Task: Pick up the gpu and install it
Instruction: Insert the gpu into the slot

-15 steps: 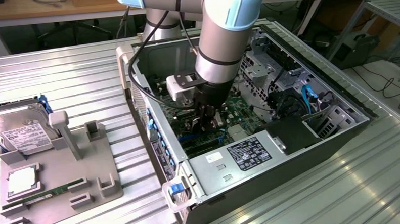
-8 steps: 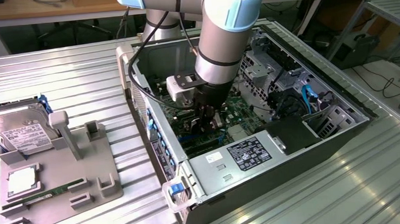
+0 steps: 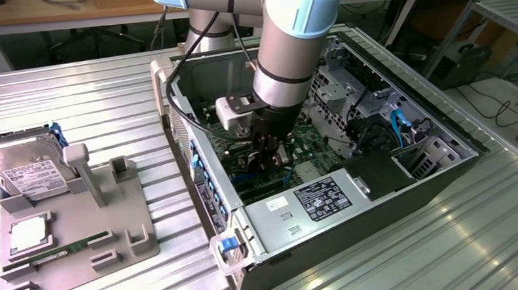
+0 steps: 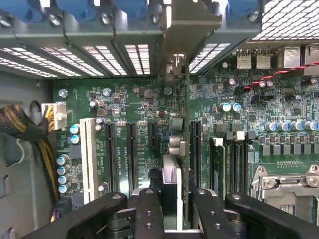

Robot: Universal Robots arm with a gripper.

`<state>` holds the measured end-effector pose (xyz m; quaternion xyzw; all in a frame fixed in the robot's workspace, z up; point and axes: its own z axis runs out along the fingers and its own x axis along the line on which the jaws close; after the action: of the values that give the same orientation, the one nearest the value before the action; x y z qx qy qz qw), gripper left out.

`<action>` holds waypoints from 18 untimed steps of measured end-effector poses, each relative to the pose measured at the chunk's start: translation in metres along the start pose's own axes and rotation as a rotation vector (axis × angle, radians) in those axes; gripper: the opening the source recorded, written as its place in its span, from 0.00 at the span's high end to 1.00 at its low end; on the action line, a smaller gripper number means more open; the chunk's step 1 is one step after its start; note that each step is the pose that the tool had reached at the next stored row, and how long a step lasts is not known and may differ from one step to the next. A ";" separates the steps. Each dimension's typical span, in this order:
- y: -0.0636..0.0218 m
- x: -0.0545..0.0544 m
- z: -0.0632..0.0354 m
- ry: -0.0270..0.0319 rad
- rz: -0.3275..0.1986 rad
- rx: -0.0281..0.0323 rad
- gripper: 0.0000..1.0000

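Claw (image 4: pixel 171 209) pinches gpu (image 4: pixel 175 134) edge-on, standing upright over motherboard (image 4: pixel 139 104) slots inside computer case (image 3: pixel 435 170).

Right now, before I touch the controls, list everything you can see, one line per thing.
gpu: one, dark card seen edge-on, upright over the motherboard slots, held between the fingers, bracket end at the rear slot openings.
computer case: one, grey and black, lying open on the metal table.
motherboard: one, green, on the case floor.
expansion slots: several black, one white, beside the gpu.
power supply: one, grey with black label, at the case's near end.
hard drive: one, silver with white label, in the grey holder at the exterior view's left.
memory stick: one, green, on that holder.
metal table: one, ribbed silver.
gripper: one, black, inside the case, shut on the gpu.
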<state>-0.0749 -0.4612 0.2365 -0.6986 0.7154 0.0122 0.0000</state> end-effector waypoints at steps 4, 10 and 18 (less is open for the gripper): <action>0.0000 0.000 -0.0001 0.0001 0.000 0.0000 0.72; 0.0000 -0.001 0.0003 0.0003 -0.007 -0.0002 0.72; -0.0001 -0.001 0.0073 0.0005 -0.007 -0.0005 0.72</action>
<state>-0.0749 -0.4602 0.2292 -0.7010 0.7131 0.0123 -0.0003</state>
